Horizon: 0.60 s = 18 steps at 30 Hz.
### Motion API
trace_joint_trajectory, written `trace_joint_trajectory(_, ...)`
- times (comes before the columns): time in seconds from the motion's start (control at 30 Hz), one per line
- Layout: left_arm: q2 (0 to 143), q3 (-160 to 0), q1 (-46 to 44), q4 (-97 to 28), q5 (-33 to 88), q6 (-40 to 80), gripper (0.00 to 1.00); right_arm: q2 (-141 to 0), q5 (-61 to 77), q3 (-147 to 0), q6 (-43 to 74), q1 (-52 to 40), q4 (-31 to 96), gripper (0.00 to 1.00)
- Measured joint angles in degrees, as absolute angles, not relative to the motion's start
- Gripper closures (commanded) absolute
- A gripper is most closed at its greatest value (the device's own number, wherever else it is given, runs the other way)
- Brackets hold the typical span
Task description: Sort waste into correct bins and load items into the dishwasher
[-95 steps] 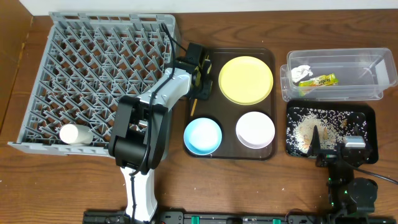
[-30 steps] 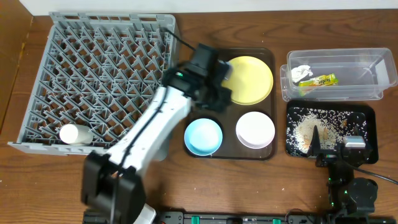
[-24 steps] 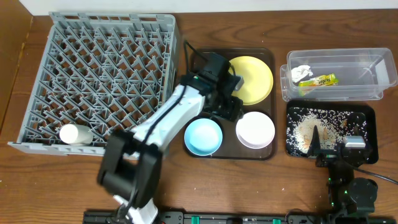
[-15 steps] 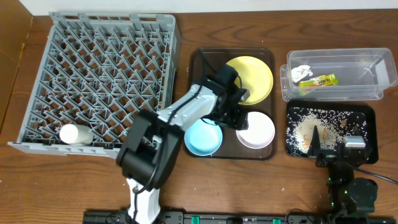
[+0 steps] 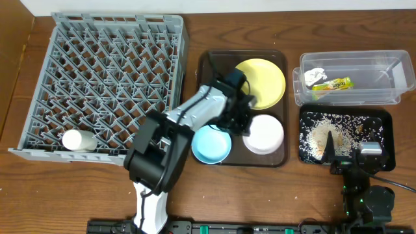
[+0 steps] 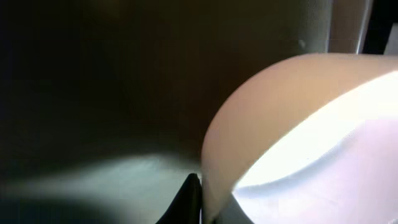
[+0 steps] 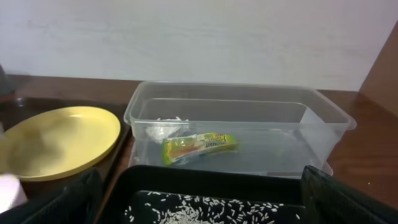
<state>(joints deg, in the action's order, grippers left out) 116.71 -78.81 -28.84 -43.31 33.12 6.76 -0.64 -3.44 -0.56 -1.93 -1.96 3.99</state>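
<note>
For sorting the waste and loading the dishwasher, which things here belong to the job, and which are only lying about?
Belong to the job: dish rack, white cup, yellow plate, blue bowl, white bowl, clear tub, tissue, snack wrapper, black tray, rice scraps.
Only lying about: brown serving tray, wooden table.

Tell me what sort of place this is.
Likely a lab table staged as a dish-clearing station: a grey dish rack, a brown tray holding dishes, and a clear waste tub, worked by a robot arm.
</note>
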Motion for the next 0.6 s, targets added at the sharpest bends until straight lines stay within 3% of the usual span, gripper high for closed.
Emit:
trace_joint_trajectory(0.2,107.5,-82.2,-22.2,-49.1,20.7,7.5,0.92,-0.6,-3.4,-0.6,-1.9,-2.0,4.0,0.01)
trace_joint_trajectory(0.43,92.1,-83.6,-15.2,-51.0,-3.5,7.8,0.92,-0.6,-3.4,-0.6,-1.9,-2.0,4.0,0.01)
trace_joint_trajectory(0.6,88.9,-83.6,-10.5,-50.3,-19.9,7.8,0.92,-0.6,-3.4,-0.6,-1.9,-2.0,4.0,0.01)
